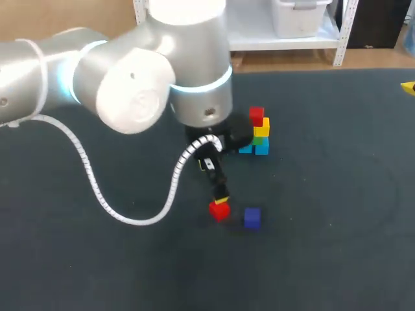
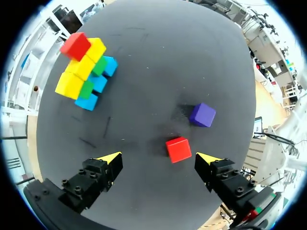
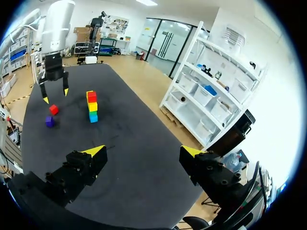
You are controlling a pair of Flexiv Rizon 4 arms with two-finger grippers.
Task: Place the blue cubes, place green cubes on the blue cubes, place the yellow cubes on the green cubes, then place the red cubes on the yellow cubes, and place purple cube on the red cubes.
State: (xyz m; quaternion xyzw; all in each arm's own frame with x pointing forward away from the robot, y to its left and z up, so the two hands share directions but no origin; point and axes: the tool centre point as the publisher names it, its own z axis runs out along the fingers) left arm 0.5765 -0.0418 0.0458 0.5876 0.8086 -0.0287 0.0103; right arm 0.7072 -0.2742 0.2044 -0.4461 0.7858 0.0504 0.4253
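Almost over the loose red cube — left gripper hangs wide

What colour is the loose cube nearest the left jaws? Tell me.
It is a red cube; the left wrist view shows it best.

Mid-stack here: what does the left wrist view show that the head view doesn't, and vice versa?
Only the left wrist view: the left hand open and empty, the loose red cube just ahead of it; the stack unobstructed, with blue, green and yellow layers and one red cube on top.
Only the head view: the left arm and its white cable, the wrist hiding part of the stack.
Both: the loose red cube, the purple cube beside it, the stack.
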